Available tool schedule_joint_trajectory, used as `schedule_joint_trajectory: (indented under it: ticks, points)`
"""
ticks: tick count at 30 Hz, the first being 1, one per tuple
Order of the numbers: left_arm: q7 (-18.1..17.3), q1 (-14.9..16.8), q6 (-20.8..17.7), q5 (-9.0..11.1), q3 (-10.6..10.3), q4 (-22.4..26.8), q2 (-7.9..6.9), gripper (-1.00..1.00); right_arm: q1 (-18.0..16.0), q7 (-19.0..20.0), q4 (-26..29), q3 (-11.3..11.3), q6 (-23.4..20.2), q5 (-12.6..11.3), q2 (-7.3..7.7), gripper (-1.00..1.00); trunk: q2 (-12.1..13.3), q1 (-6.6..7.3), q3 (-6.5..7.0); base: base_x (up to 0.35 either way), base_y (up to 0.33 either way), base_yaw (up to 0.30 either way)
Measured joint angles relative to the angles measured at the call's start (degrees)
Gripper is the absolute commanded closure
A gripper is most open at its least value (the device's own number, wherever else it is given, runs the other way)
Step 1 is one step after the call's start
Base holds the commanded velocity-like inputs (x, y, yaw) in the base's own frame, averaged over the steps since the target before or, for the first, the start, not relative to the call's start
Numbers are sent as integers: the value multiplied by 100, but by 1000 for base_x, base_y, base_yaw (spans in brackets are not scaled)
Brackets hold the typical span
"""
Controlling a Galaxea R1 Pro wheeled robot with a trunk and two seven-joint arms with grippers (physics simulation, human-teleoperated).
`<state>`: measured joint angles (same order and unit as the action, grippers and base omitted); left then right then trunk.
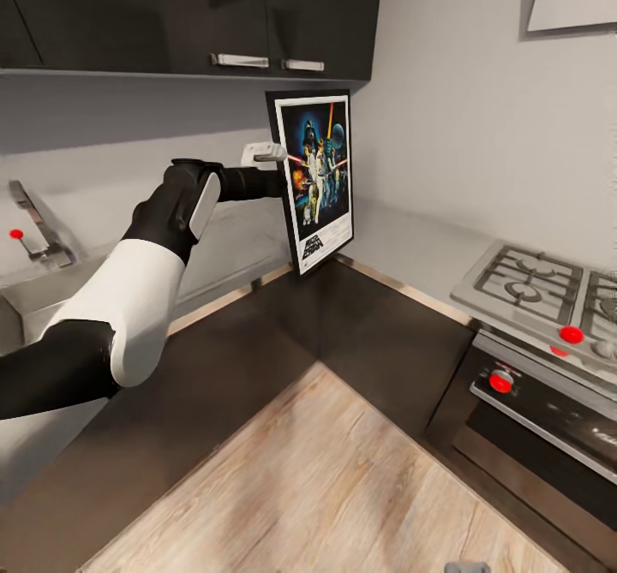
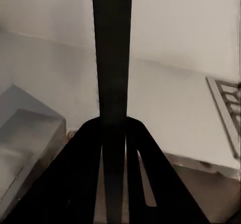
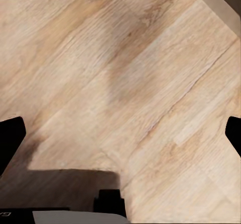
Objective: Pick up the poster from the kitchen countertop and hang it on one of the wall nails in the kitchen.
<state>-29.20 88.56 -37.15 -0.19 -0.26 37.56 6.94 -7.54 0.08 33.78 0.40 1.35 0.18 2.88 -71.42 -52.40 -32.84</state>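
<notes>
Left hand (image 1: 276, 155) pinches the poster (image 1: 315, 177) by its edge; in the left wrist view the frame runs edge-on between the fingers (image 2: 145, 184). Poster upright, lifted over the worktop's (image 1: 411, 247) inner corner, below the dark wall cabinets (image 1: 197, 8). Right hand (image 3: 120, 133) spread, over wooden floor (image 3: 125, 68).

Poster (image 1: 317, 179) upright at frame centre over the inner corner of the worktop (image 1: 411, 247), left pincer (image 1: 276, 155) at its left edge, wall cabinets (image 1: 188, 12) above, sink tap (image 1: 34, 230) far left, stove (image 1: 548, 299) at right, floor (image 1: 326, 479) below.
</notes>
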Motion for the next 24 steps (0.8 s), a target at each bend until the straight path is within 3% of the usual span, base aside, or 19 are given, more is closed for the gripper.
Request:
schedule_joint_trajectory:
  ticks: [24]
  points:
    - [-17,0,-1,0,-7,14,9,100,26,0,7,8,5,30,0,-100,0,0,0,-341,0,0]
